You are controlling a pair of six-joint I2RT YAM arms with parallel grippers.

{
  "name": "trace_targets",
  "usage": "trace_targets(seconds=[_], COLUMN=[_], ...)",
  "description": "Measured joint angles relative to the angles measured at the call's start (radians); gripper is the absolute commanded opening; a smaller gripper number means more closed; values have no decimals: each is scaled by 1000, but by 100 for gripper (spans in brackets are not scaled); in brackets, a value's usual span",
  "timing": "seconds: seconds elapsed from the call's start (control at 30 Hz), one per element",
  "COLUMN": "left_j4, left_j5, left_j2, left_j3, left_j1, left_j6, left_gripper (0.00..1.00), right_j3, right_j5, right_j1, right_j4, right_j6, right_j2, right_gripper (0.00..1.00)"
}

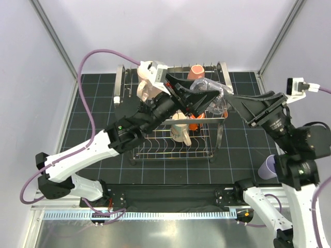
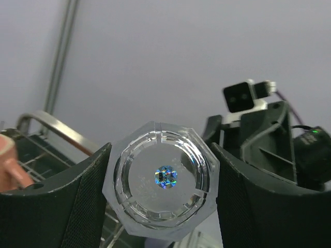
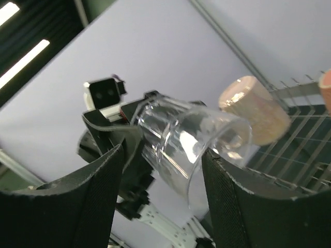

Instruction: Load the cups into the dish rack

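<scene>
My left gripper [image 1: 207,99] is shut on the clear glass tumbler [image 1: 213,92], holding it on its side above the right end of the chrome dish rack [image 1: 122,77]. In the left wrist view the tumbler's base [image 2: 165,175] sits between the fingers [image 2: 88,196]. My right gripper [image 1: 239,107] is open, and its fingers [image 3: 103,181] straddle the tumbler's mouth [image 3: 196,139]. A salmon-pink mug [image 1: 196,71], a beige-pink mug [image 1: 145,91], a cream mug [image 1: 180,127] and a small orange cup [image 1: 193,124] sit in the rack. The lavender tumbler [image 1: 268,167] stands on the mat at the right.
A black gridded mat [image 1: 98,119] covers the table. Grey walls and metal posts [image 1: 54,39] close it in. The right arm's wrist camera [image 1: 296,85] hangs well to the right of the rack, near the right-hand wall. The rack's wires [image 3: 305,90] and the beige-pink mug [image 3: 256,116] show behind the tumbler.
</scene>
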Motion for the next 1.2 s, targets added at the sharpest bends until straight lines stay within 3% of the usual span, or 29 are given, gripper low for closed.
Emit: trace_targets(seconds=[0.17,0.4,0.87,1.2], left_j4=[-274,-525,-726,-882], left_j5=[-107,-269,-418,-479], left_j2=[12,70,260,270], left_j3=[191,414,433,521], left_j1=[0,0,0,8], left_j6=[119,257,477,402], left_gripper=[0,0,0,0], right_j3=[151,196,187,169], right_j5=[88,215,335,370], right_j1=[0,0,0,0], right_j4=[-378,-666,-856,-893], right_j6=[-282,-495,-621,-647], right_j2=[-32,-61,-160,-162], right_gripper=[64,64,65,65])
